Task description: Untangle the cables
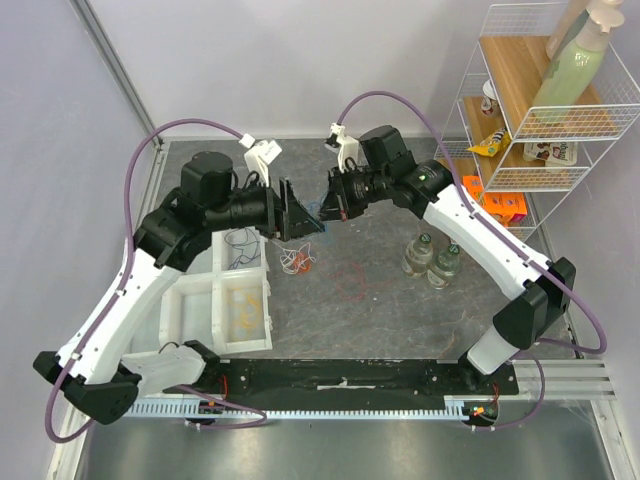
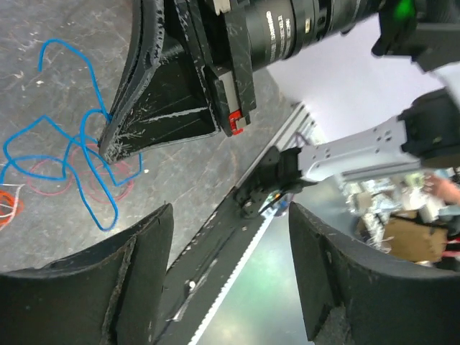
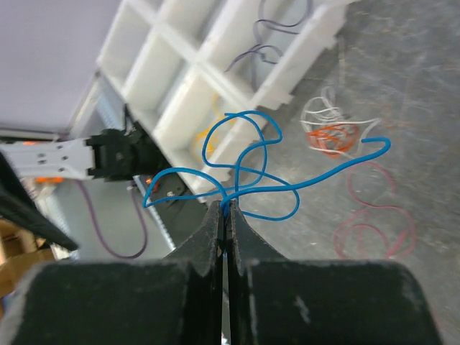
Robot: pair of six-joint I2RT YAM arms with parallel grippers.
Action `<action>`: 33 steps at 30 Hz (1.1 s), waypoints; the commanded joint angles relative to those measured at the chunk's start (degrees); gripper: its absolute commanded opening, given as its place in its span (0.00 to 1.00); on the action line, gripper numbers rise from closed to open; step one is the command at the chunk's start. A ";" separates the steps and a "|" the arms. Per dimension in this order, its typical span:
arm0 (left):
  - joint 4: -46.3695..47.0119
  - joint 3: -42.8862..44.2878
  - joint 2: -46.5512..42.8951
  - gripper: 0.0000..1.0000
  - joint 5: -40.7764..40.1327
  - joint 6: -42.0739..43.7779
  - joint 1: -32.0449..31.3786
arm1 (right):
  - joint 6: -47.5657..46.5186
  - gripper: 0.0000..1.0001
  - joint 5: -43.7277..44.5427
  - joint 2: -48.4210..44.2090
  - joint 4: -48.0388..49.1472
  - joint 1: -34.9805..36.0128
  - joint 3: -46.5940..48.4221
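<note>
Right gripper [image 3: 224,210]: pinched tight on blue wire [image 3: 374,146].
Left gripper [image 2: 230,223]: wide apart, empty.
Below right gripper: orange-white tangle [image 3: 332,131], red loop [image 3: 377,215].
Pinch: clearest from right wrist.

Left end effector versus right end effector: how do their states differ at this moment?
The right end effector is shut on the blue cable, pinching it at its tip. The left end effector is open with nothing in its gap. The blue cable spreads out from the right end effector, while the left end effector does not touch it. Both are black and two-fingered, and they face each other closely over the middle of the table.
</note>
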 commanded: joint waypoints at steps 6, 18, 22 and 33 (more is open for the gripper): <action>-1.41 -0.85 -6.51 0.80 -21.54 19.50 -7.20 | 10.74 0.00 -16.72 -1.61 12.68 -0.23 -1.52; -3.87 -3.40 -5.47 0.77 -16.73 27.42 -7.56 | 25.95 0.00 -24.90 -2.13 32.27 -0.14 -7.58; -3.87 -4.80 -5.82 0.70 -14.34 28.21 -7.47 | 32.01 0.00 -27.10 -2.57 40.97 -0.14 -11.01; -4.22 -4.01 -5.20 0.02 -29.00 25.58 -7.38 | 35.47 0.25 -28.61 -3.19 46.73 -0.23 -13.48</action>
